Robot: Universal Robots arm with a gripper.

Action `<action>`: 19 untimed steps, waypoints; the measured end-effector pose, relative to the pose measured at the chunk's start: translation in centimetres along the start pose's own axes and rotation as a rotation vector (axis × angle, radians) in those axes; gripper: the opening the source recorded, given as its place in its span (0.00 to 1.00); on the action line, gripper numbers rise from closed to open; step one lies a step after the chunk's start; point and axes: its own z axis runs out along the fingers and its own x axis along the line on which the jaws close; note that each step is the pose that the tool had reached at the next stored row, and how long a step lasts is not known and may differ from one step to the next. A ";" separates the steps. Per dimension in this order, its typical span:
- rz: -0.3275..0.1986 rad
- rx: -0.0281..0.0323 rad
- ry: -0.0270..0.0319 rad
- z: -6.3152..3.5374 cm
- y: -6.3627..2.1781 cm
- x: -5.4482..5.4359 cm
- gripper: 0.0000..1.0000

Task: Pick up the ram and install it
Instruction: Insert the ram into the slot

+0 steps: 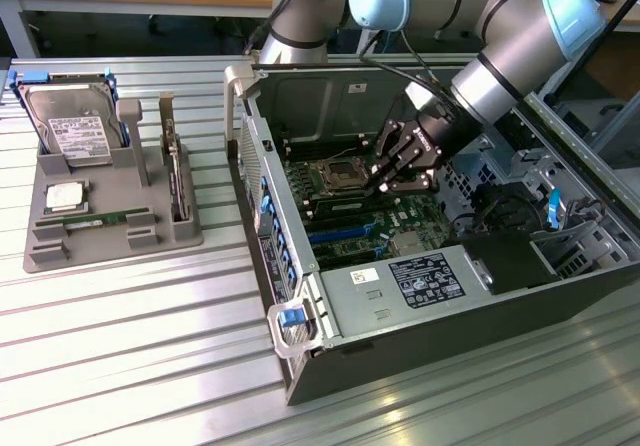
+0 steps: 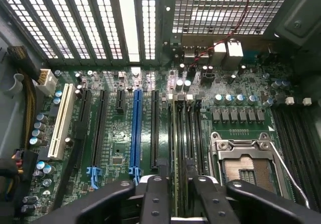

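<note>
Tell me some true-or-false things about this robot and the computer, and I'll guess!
1. The tool is inside the open computer case. True.
2. The hard drive sits inside the computer. False: it stands in the grey tray, on the exterior view's left.
3. A green memory stick lies in that tray. True.
4. A big fan covers the processor socket. False: the socket is bare.
5. One long slot on the board is blue. True.

Hand (image 2: 173,196) over motherboard (image 2: 120,133), ram (image 2: 175,153) in slot, empty processor socket (image 2: 246,166)
</note>
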 end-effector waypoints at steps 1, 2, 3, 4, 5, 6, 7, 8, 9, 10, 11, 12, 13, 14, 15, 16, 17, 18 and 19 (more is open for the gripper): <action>0.000 0.0002 0.0000 -0.34 0.21 -0.1 0.17; 0.000 0.0002 -0.0001 -0.71 0.43 -0.1 0.11; 0.000 0.0003 0.0000 -1.25 0.74 -0.1 0.11; 0.000 0.0002 -0.0001 -2.31 1.36 -0.2 0.11; 0.000 0.0002 0.0000 -2.82 1.65 -0.2 0.11; 0.000 0.0002 -0.0002 -4.22 2.46 -0.2 0.11; 0.000 0.0003 -0.0002 -5.02 2.92 -0.2 0.11; 0.000 0.0002 0.0000 -5.60 3.26 -0.2 0.11; 0.000 0.0002 0.0000 -6.42 3.73 -0.2 0.11; 0.000 0.0003 0.0000 -7.48 4.34 -0.2 0.11; 0.000 0.0002 0.0000 -8.08 4.69 -0.2 0.11; 0.000 0.0002 0.0000 -8.37 4.86 -0.2 0.11; 0.000 0.0002 -0.0001 -8.37 4.85 -0.2 0.11; 0.000 0.0022 -0.0001 -8.37 4.85 -0.2 0.11; 0.000 0.0195 0.0001 -8.36 4.85 -0.2 0.11; 0.000 0.0284 0.0001 -8.36 4.85 -0.2 0.11; 0.000 0.0475 0.0000 -8.34 4.84 -0.2 0.11; -0.001 0.0775 0.0001 -8.33 4.83 -0.2 0.11; -0.001 0.0987 0.0000 -8.31 4.82 -0.2 0.11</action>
